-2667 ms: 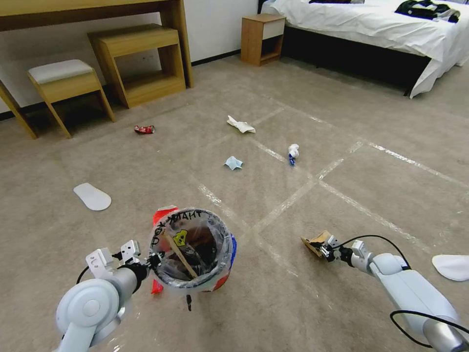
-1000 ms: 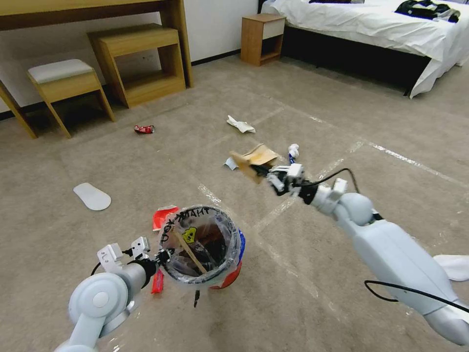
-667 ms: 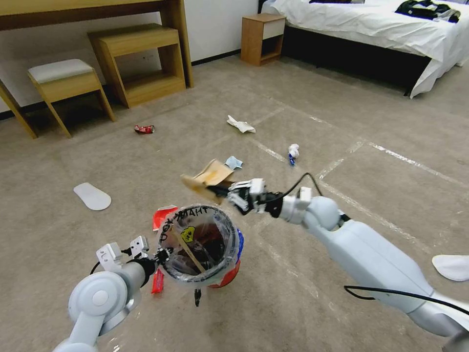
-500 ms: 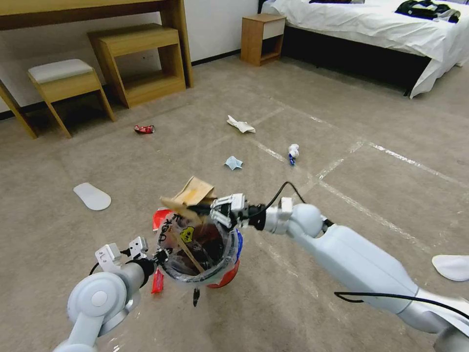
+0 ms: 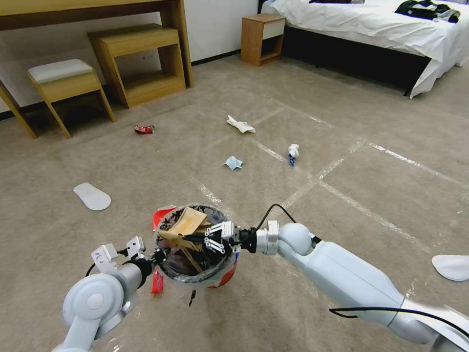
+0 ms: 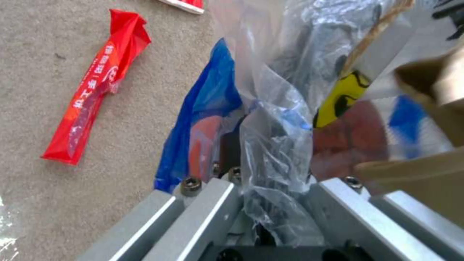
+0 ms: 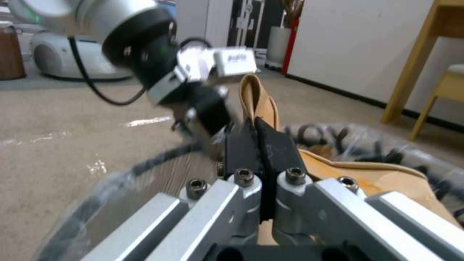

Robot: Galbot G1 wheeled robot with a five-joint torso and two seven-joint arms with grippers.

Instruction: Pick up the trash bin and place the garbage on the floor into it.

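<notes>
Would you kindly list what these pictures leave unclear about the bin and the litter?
- Trash bin bottom, head view: hidden by the brown paper bag and right gripper.
- Left gripper grip point, left wrist view: wrapped in the plastic liner.
- Crushed can label, head view: too small.

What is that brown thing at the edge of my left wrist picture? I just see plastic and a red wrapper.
Observer: A crumpled brown paper bag, pinched by the right gripper over the mouth of the trash bin, whose rim the left gripper holds.
Operator: Has it let go?
Observer: No; the right wrist view shows its black pads shut on the bag's edge.
Operator: Any litter left?
Observer: Farther off on the floor lie a crushed red can, white crumpled paper, a pale blue mask and a white-blue wad.
</notes>
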